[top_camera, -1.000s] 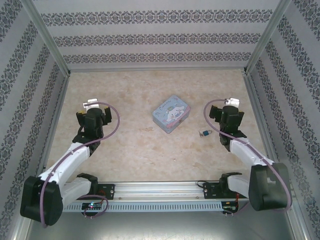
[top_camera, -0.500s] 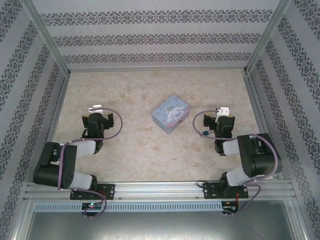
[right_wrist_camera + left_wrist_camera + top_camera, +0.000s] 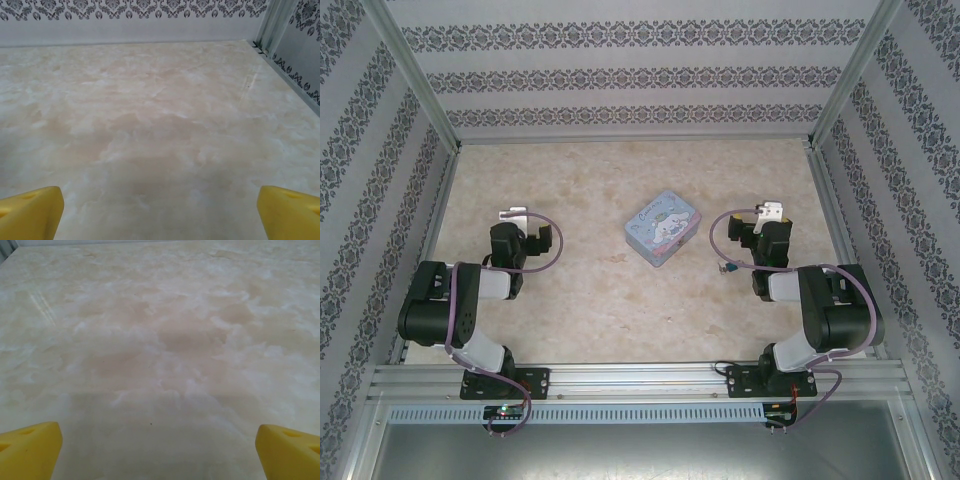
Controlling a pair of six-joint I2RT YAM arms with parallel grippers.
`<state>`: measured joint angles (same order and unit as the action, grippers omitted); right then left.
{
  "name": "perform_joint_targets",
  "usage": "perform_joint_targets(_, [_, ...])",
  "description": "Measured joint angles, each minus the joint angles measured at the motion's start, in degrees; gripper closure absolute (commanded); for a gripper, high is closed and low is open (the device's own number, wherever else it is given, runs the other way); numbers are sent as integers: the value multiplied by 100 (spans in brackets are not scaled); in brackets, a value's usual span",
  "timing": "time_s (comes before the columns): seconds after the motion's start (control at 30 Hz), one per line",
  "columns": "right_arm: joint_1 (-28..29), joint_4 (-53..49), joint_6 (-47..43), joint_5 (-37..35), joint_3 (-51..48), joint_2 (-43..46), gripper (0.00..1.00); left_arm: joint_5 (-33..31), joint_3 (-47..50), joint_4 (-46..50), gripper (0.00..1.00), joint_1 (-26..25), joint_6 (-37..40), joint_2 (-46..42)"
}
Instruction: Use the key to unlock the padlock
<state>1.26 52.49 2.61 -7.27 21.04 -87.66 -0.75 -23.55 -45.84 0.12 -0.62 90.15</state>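
The padlock [image 3: 728,268] is a tiny dark teal thing lying on the marble table, right of the cartoon tin [image 3: 664,226]. At this size the key cannot be told apart from it. My right gripper [image 3: 769,236] hovers just behind and right of the padlock, pointing at the far wall. In the right wrist view the right gripper [image 3: 160,215] is open, its yellow fingertips [image 3: 30,210] wide apart over bare table. My left gripper [image 3: 516,238] sits at the left. The left wrist view shows the left gripper [image 3: 160,455] open, nothing between its yellow fingertips [image 3: 30,450].
Patterned walls [image 3: 640,80] with metal posts close in the table on three sides. In the right wrist view the right wall's post [image 3: 272,22] stands at the far right corner. Both arms reach forward from their bases along the front rail [image 3: 640,380].
Both arms have lowered their grippers, their elbows swinging forward, away from the front rail. The grippers stayed over nearly the same spots and stayed open. The padlock and tin have not moved.
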Motion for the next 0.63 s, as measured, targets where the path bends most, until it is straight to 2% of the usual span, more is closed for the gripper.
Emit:
perform_joint_targets(0.4, [11, 0, -2, 9, 0, 2, 2, 76, 0, 0, 1, 0, 0, 0])
perform_joint_targets(0.63, [-4, -79, -4, 363, 2, 2, 2, 76, 0, -2, 0, 0, 0, 0])
